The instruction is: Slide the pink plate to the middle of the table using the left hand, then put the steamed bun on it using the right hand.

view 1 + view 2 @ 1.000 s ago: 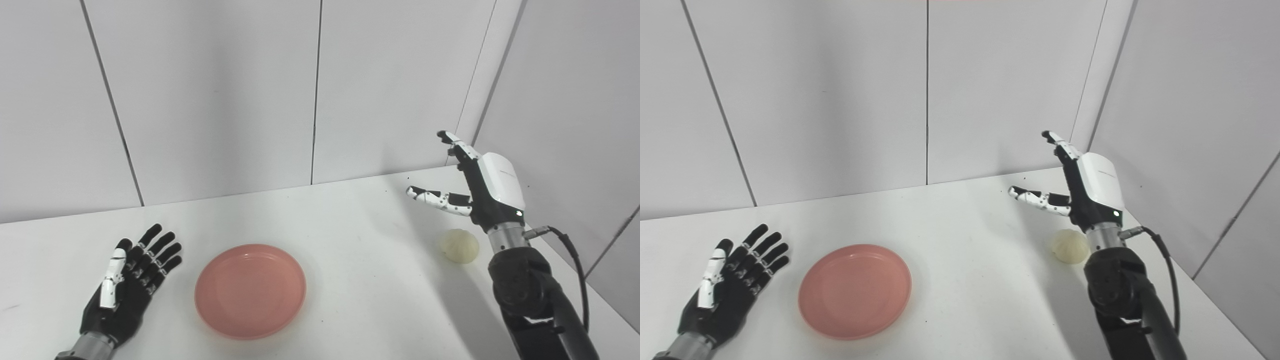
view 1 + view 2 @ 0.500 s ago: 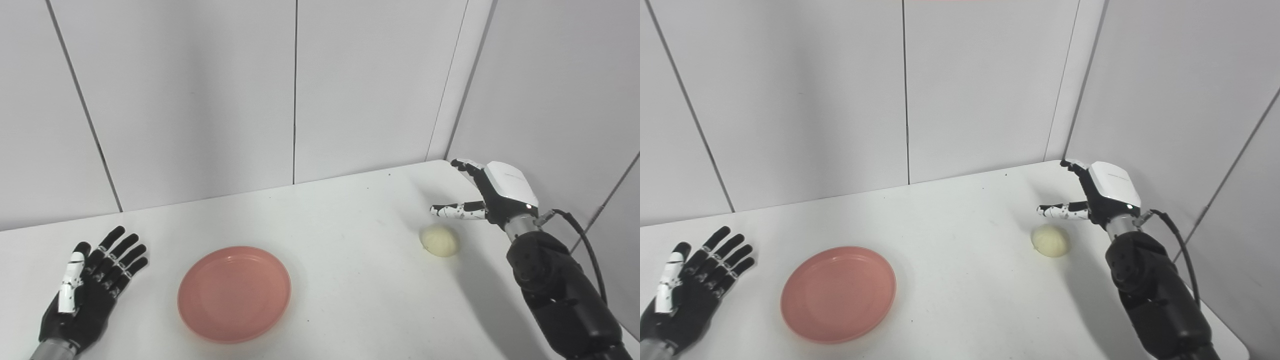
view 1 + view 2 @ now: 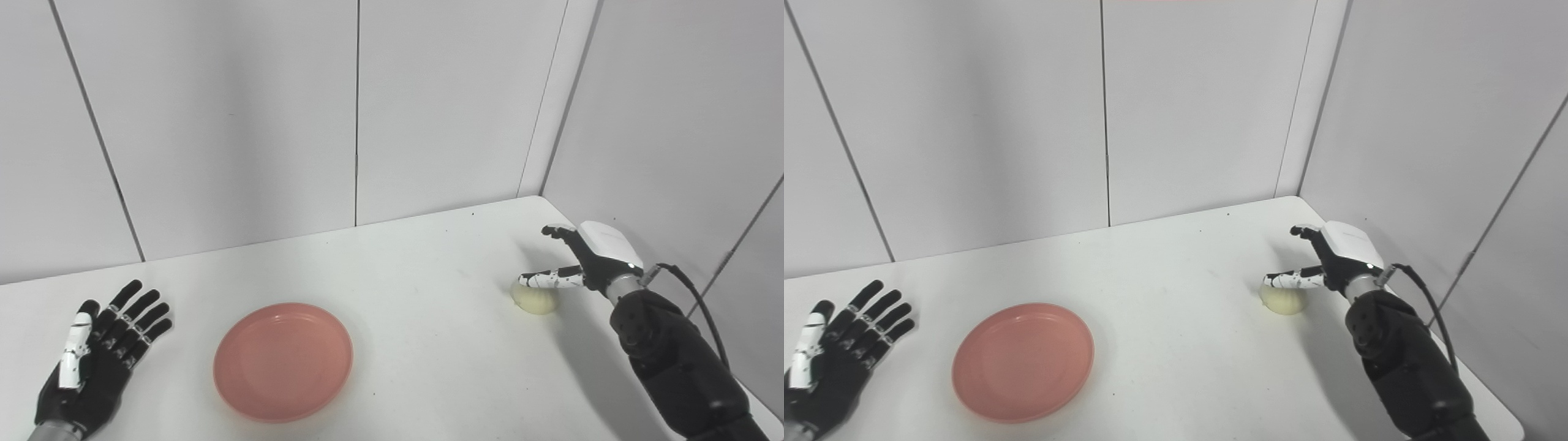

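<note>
Left eye view: pink plate (image 3: 283, 361) lies lower centre-left, apparently placed. Right hand (image 3: 588, 260), fingers spread, reaches over the steamed bun (image 3: 535, 299) at right, not yet grasping. Left hand (image 3: 92, 367) rests open, empty.

Pink plate (image 3: 283, 361) lies flat on the white table (image 3: 416, 343). Left of the plate and apart from it, the left hand (image 3: 92, 367) rests palm up, fingers spread. Well right of the plate, the steamed bun (image 3: 534, 300) sits beneath the right hand (image 3: 585, 260), whose fingers are apart and thumb crosses the bun's top.
</note>
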